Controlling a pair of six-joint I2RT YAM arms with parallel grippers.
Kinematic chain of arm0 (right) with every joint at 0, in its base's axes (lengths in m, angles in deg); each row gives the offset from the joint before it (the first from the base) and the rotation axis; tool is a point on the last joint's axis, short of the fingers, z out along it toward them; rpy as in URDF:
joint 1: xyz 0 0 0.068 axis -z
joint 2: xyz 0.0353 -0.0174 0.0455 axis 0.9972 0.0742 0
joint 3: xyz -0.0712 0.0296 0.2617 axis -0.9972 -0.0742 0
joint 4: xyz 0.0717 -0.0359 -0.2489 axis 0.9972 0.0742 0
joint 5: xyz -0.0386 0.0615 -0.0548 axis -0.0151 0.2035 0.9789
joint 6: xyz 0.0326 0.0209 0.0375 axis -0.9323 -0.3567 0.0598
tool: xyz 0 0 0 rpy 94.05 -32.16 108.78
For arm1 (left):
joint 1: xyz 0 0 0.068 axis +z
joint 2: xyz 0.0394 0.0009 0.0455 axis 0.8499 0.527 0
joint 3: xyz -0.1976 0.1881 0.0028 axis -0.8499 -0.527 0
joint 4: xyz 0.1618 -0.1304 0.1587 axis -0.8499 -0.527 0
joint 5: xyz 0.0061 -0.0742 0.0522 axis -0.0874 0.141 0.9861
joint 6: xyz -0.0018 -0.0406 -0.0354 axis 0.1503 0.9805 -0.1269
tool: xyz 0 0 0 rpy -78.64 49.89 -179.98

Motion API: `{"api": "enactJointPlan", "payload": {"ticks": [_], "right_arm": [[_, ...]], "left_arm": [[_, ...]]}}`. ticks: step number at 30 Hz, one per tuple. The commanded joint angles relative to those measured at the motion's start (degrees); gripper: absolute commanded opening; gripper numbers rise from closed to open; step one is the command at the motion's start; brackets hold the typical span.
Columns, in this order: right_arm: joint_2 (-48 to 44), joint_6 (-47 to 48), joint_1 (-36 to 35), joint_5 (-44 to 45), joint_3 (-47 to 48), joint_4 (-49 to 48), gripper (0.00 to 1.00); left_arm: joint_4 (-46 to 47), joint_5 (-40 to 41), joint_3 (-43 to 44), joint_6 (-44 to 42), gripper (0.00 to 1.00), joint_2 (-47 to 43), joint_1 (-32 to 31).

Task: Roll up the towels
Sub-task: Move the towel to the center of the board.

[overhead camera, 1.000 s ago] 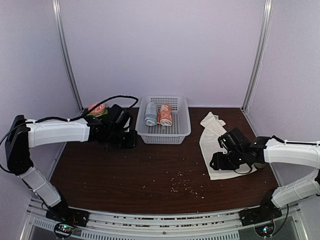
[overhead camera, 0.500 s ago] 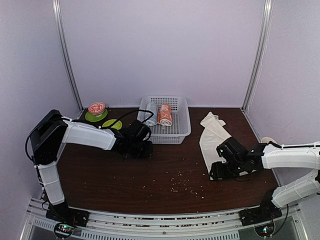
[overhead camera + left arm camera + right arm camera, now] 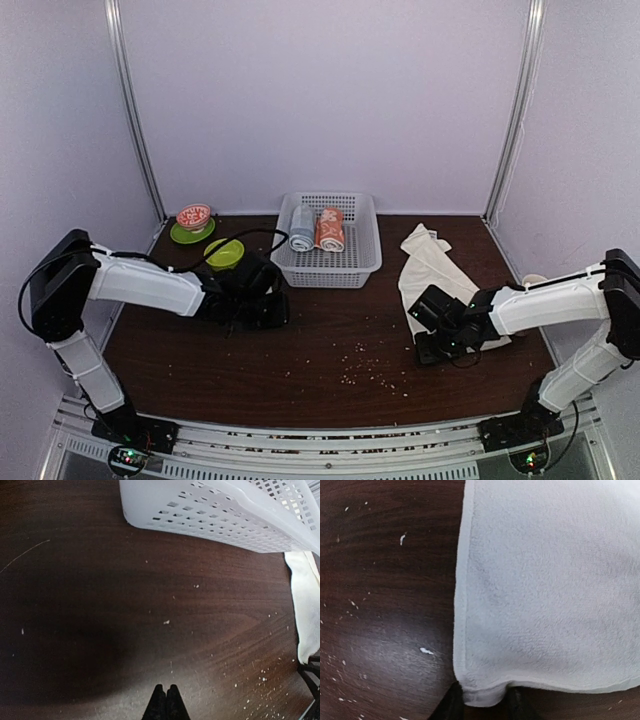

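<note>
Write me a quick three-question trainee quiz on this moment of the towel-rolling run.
1. True or false: the left pincer is shut and empty.
2. The salmon-orange towel lies: A) flat on the table, B) rolled in the basket, C) in the left pincer.
3. Which towel's corner does the right pincer straddle?
Key: 1 true; 2 B; 3 the cream-white towel.
</note>
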Motion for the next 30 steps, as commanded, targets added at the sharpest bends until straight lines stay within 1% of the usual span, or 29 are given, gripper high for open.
{"api": "enactJointPlan", "payload": {"ticks": [1, 4, 7, 11, 13, 14, 15, 16, 17, 19, 21, 23, 25, 28, 30], "right_arm": [[1.6, 0.0, -3.0, -0.2, 0.4, 1.9, 0.19], [-0.2, -1.3, -8.3, -2.8, 4.1, 2.6, 0.0], [0.7, -4.5, -14.3, -7.5, 9.7, 0.5, 0.0], [8.2, -6.5, -20.0, -17.3, 22.0, -6.2, 0.0], [11.6, -4.2, -22.2, -18.2, 31.5, -4.5, 0.29], [11.9, -3.7, -22.7, -17.0, 33.5, -3.2, 0.43], [11.1, -3.8, -22.6, -15.4, 33.7, -2.5, 0.51], [9.4, -4.1, -22.4, -13.2, 32.9, -2.0, 0.56], [7.3, -4.0, -22.1, -10.5, 31.3, -1.0, 0.59], [3.5, -3.4, -21.7, -3.6, 27.8, 2.8, 0.6], [-0.1, -3.5, -21.2, 3.1, 23.3, 7.3, 0.59], [-4.6, -4.4, -20.3, 7.3, 17.8, 9.6, 0.59], [-8.8, -5.1, -18.7, 9.2, 12.4, 9.3, 0.58], [-13.7, -5.4, -15.2, 10.2, 6.8, 7.4, 0.57], [-15.8, -4.9, -12.4, 10.1, 4.9, 6.3, 0.57]], "left_arm": [[0.2, 2.4, -5.7, 1.8, 0.0, -8.5, -2.4], [-2.4, 4.7, -7.7, 1.2, 0.0, -14.6, -3.5], [-6.2, 7.4, -9.4, 0.8, 0.0, -20.3, -3.9], [-11.0, 11.7, -12.4, 1.1, 0.0, -28.2, -4.0], [-14.0, 13.9, -13.7, 1.7, 0.0, -31.8, -4.0], [-15.7, 14.8, -14.2, 1.9, 0.0, -33.6, -4.0], [-17.2, 15.4, -14.8, 1.9, 0.01, -35.2, -4.0], [-18.3, 15.7, -15.3, 1.9, 0.05, -36.8, -4.0], [-18.9, 15.5, -16.0, 1.5, 0.13, -38.2, -4.0], [-19.0, 14.4, -17.5, 0.5, 0.27, -40.1, -4.0], [-17.7, 11.6, -18.6, -0.9, 0.37, -40.4, -4.1], [-17.2, 9.3, -18.6, -1.6, 0.42, -38.7, -4.7], [-17.0, 7.1, -17.5, -2.3, 0.44, -34.2, -5.5], [-15.6, 2.9, -14.3, -2.5, 0.44, -25.8, -5.7], [-15.0, 0.9, -11.1, -2.7, 0.42, -19.7, -6.0]]}}
